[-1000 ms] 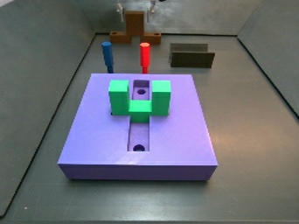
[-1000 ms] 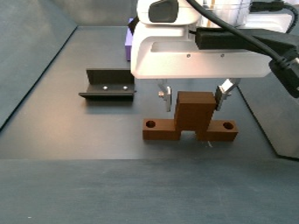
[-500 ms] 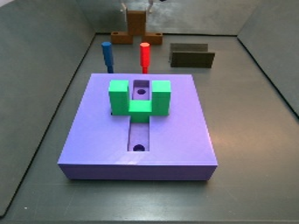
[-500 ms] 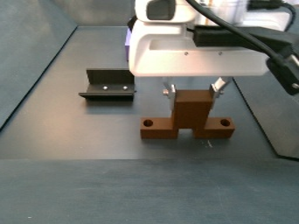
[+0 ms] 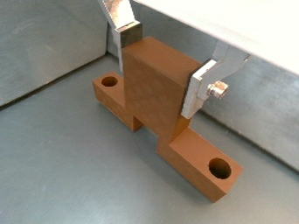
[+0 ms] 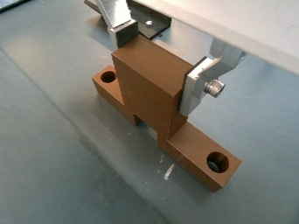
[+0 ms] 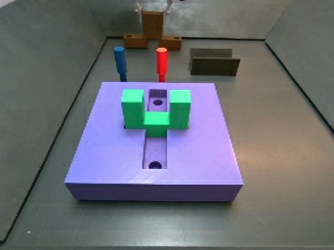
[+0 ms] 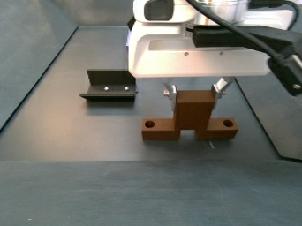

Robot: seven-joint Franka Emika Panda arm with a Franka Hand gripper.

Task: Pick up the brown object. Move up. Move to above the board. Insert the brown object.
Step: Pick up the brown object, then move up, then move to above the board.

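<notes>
The brown object (image 8: 195, 115) stands on the grey floor with its crosspiece down and its thick bar pointing up; each crosspiece end has a round hole. My gripper (image 8: 195, 94) straddles the upright bar, and both silver fingers press flat on its two sides in both wrist views (image 5: 163, 68) (image 6: 160, 67). It is shut on the brown object (image 5: 158, 96). In a side view the gripper (image 7: 152, 10) and brown object (image 7: 152, 23) sit at the far end, well behind the lavender board (image 7: 196, 146). The crosspiece still rests on the floor.
A green U-shaped block (image 7: 155, 109) sits on the board over its slot. A blue peg (image 7: 119, 62) and a red peg (image 7: 162, 63) stand upright behind the board. The dark fixture (image 8: 109, 86) (image 7: 214, 62) stands beside the brown object. Grey walls enclose the floor.
The fingers drew inward onto the upright bar between one second ago and half a second ago. Since then nothing has visibly moved.
</notes>
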